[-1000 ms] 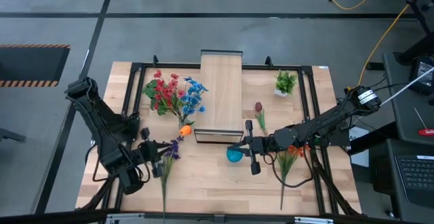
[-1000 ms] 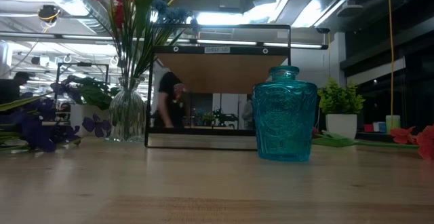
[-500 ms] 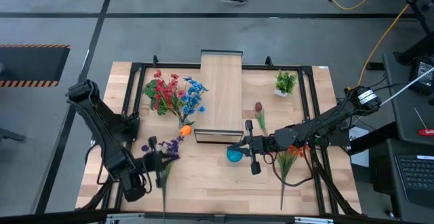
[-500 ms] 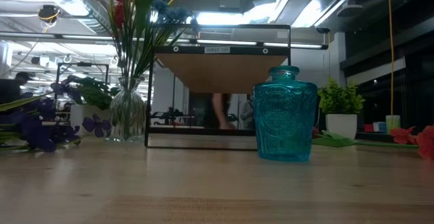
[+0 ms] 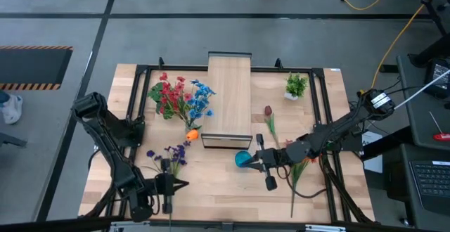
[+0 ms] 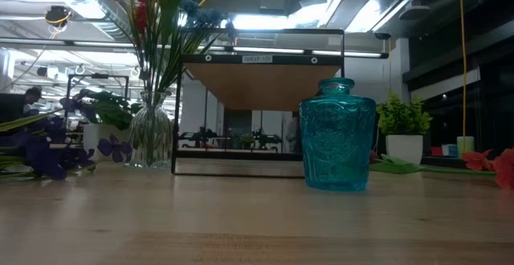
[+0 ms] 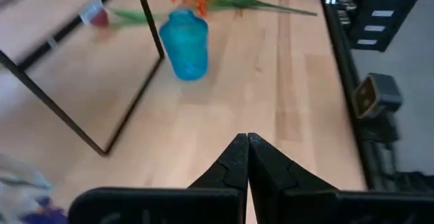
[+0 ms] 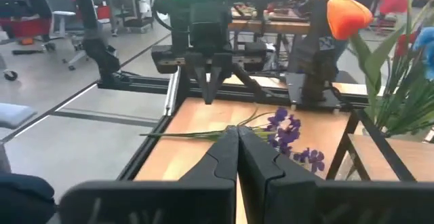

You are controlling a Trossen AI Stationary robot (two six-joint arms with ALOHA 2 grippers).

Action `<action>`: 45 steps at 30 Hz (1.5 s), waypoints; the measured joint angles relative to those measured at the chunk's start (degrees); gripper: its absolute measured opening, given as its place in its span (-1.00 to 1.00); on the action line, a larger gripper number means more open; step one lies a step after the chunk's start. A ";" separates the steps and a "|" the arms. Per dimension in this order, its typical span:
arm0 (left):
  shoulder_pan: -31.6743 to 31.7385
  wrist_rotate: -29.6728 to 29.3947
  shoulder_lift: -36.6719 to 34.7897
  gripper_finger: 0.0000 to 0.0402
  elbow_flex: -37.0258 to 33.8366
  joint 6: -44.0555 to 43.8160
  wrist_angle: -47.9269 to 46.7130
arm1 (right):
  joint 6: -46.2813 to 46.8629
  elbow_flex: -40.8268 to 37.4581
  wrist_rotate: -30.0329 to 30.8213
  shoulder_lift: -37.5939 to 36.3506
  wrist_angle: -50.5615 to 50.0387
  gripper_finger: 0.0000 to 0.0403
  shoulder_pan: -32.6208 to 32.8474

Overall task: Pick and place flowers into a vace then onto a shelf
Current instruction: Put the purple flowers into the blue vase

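Observation:
The purple flower (image 5: 172, 158) lies flat on the table's near left, its long stem (image 8: 196, 134) running toward the near edge. My left gripper (image 5: 184, 185) hovers shut well above the table, a little right of that stem, with nothing between its fingers (image 7: 247, 139). The blue glass vase (image 5: 241, 160) stands upright in front of the shelf (image 5: 229, 95). My right gripper (image 5: 250, 163) is shut and empty above the vase's right side. A dark red tulip (image 5: 268, 111) and orange flowers (image 5: 301, 160) lie on the table at right, the orange ones partly under my right arm.
A clear glass vase with red and blue flowers (image 5: 181, 98) stands left of the shelf, an orange tulip (image 5: 191, 133) beside it. A small potted plant (image 5: 296, 86) stands at the far right. Bare tabletop (image 5: 218, 197) stretches between the two grippers along the near edge.
My left gripper has moved toward the table's near edge, away from the purple bloom and along its stem, sinking a little and tipping downward. The purple flower has stayed on the table. My right gripper has shifted slightly toward the near edge beside the blue vase.

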 joint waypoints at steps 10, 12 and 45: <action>0.06 9.91 -0.86 -0.99 0.00 -5.60 -0.13 | 6.14 0.04 14.82 0.00 -7.22 -0.97 5.10; 0.06 10.05 -0.86 -0.99 0.00 -5.15 -0.29 | 8.20 0.04 14.96 0.00 -8.50 -0.97 5.23; 5.03 43.15 -1.27 -0.81 7.34 -56.80 -27.10 | 9.88 0.07 14.97 0.00 -20.72 -0.97 5.08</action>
